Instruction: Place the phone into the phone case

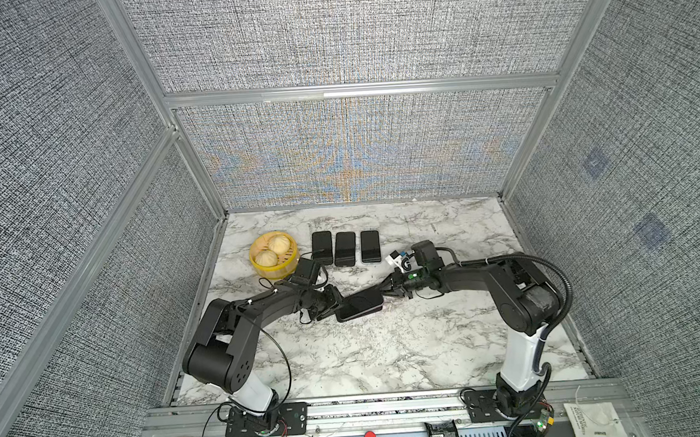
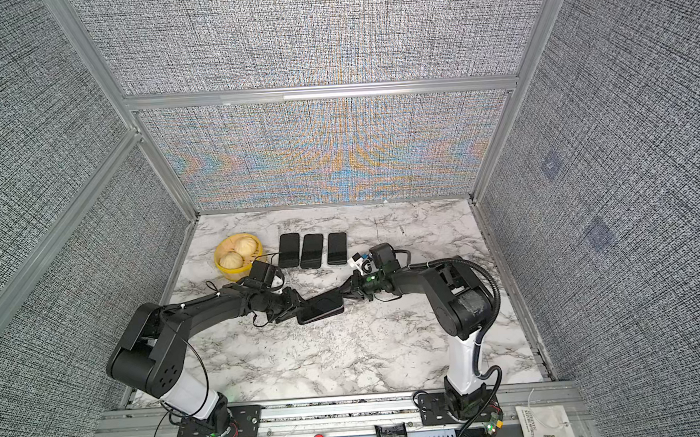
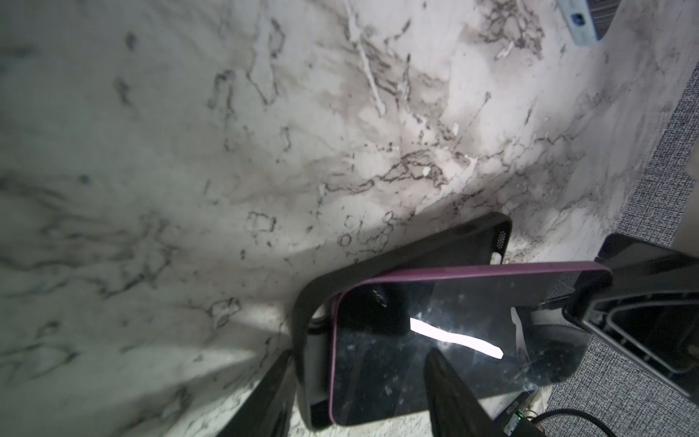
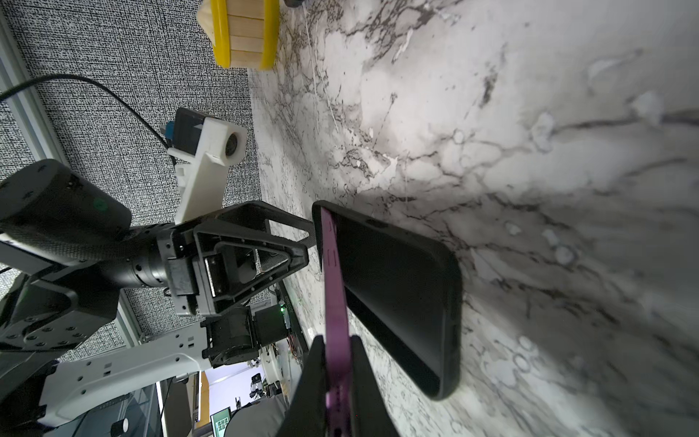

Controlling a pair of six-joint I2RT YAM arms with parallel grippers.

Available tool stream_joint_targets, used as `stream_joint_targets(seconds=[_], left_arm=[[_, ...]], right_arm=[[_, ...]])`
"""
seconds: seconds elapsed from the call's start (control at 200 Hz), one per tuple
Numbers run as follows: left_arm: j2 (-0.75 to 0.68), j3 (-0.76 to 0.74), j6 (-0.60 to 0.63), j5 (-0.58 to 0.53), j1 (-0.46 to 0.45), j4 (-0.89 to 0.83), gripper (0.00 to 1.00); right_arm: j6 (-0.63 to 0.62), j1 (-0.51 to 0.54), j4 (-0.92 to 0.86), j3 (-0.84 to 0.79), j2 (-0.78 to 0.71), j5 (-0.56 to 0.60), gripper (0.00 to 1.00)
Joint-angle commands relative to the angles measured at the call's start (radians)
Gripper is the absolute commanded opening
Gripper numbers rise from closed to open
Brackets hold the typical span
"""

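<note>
I am viewing the whole table (image 1: pixel 389 350) through both top views, looking steeply down from above its front edge toward the back wall (image 1: pixel 356 144); they are sharing almost everything. Both wrist cameras are sitting low and close, facing each other across the phone (image 3: pixel 472 299) and case (image 4: pixel 397 283), which both are showing. The right one is also catching the left arm (image 4: pixel 75 227).

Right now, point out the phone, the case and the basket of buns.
phone (image 3: pixel 472 302), left wrist view, on its screen.
case (image 4: pixel 397 295), right wrist view, on its inner back.
basket (image 1: pixel 274 273), in a top view, on its yellow front wall.
</note>
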Motion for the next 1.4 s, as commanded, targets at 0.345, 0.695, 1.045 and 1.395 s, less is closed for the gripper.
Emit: stream_joint_targets(seconds=[0.345, 0.695, 1.045, 1.395], left_arm=[[-0.005, 0.006, -0.004, 0.024, 0.001, 0.024, 0.56], [-0.005, 0.004, -0.008, 0.029, 0.0, 0.029, 0.55], [-0.003, 0.007, -0.011, 0.032, 0.001, 0.034, 0.55], [-0.004, -0.002, -0.02, 0.043, -0.001, 0.05, 0.55]], right_arm=[[-0.181, 0.01, -0.175, 0.063, 0.021, 0.066, 0.0], [-0.203, 0.012, -0.199, 0.081, 0.067, 0.069, 0.0], [-0.204, 0.014, -0.224, 0.1, 0.096, 0.067, 0.0], [-0.207, 0.023, -0.232, 0.104, 0.114, 0.082, 0.02]])
